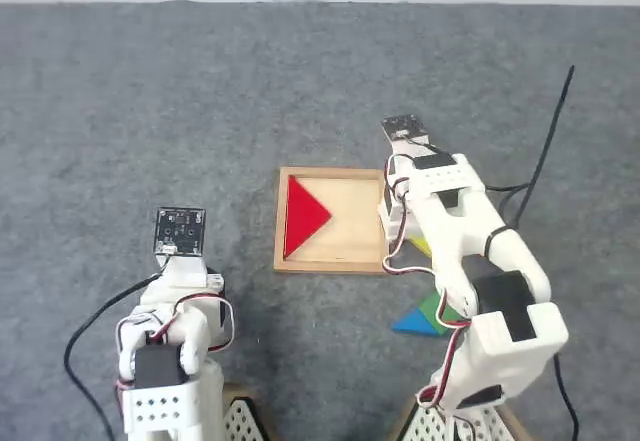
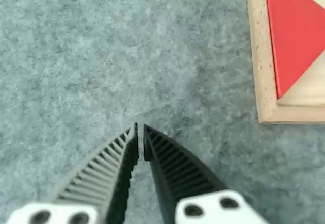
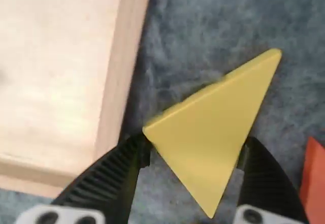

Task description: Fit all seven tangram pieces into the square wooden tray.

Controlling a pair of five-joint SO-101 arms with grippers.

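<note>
The square wooden tray lies mid-table with a red triangle flat against its left side. My right gripper is shut on a yellow triangle, held over the grey mat just outside the tray's rim. In the high view the right arm covers the tray's right edge, and a sliver of the yellow triangle shows beside it. My left gripper is shut on nothing, over bare mat a little way from the tray's corner and the red triangle.
A blue piece and a green piece lie on the mat under the right arm, near the front. An orange piece's edge shows beside the yellow triangle. A black cable runs at the right. Grey mat covers the table.
</note>
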